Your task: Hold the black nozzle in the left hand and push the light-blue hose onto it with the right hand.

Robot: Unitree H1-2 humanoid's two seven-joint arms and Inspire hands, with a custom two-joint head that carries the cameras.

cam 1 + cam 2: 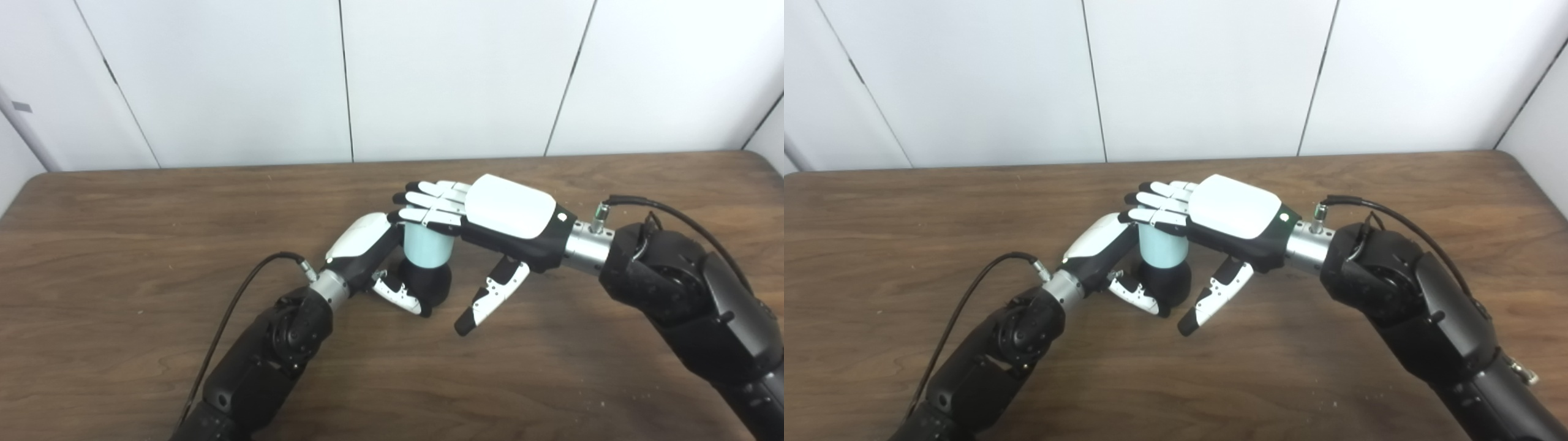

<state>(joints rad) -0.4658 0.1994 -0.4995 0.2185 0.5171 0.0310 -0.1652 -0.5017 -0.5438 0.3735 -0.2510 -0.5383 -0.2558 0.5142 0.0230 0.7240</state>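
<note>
Left eye view: black nozzle (429, 280) stands upright on the tabletop (153, 233), centre, long axis vertical. Light-blue hose (427, 245) sits on its top, coaxial, a short smooth matte cylinder; nozzle below looks dark, rounded, hard plastic. Left hand (373, 257) wraps the nozzle from the left, thumb across the near side, clamped on it. Right hand (484, 217) lies flat, palm down, directly above the hose; fingers (429, 208) extended and close together, resting on or just over the hose top, thumb hanging free to the near right. It grasps nothing. Push direction, judged: straight down along the vertical axis.

Right eye view: same stack; hose (1162, 245) over nozzle (1167, 283). Seating depth cannot be told. Tabletop brown wood-grain laminate, wall panels (1200, 73) white behind.
</note>
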